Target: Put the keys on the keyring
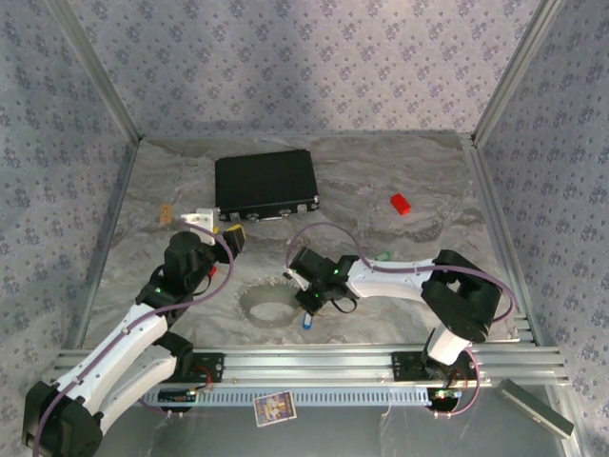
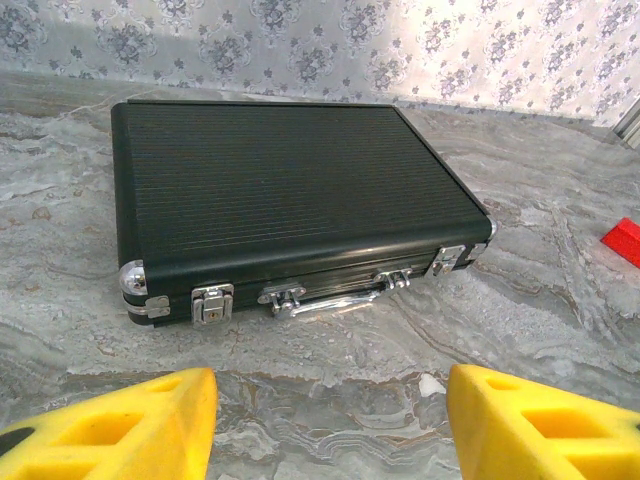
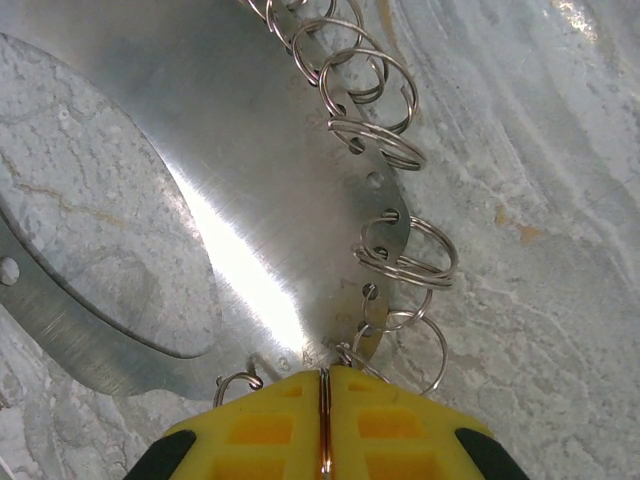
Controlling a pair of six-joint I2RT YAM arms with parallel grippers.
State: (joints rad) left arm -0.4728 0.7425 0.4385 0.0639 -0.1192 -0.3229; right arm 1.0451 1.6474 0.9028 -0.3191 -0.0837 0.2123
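The keyring [image 1: 269,303] is a pale flat loop lying on the table in front of the arms. Up close it is a shiny flat metal band [image 3: 250,200] with small holes along its edge and several thin wire rings [image 3: 405,255] hooked through them. My right gripper [image 3: 323,372] is shut at the band's edge, with one thin wire ring pinched between its yellow fingers. A blue-headed key [image 1: 307,322] lies just below the right gripper [image 1: 309,297]. A green-headed key [image 1: 383,255] sits beside the right forearm. My left gripper [image 2: 332,400] stands open and holds nothing, facing the black case.
A closed black case [image 1: 265,183] with metal latches [image 2: 212,302] lies at the back centre, close ahead of the left fingers [image 2: 130,425]. A small red block [image 1: 401,203] rests to its right. Patterned walls enclose the marbled table on three sides.
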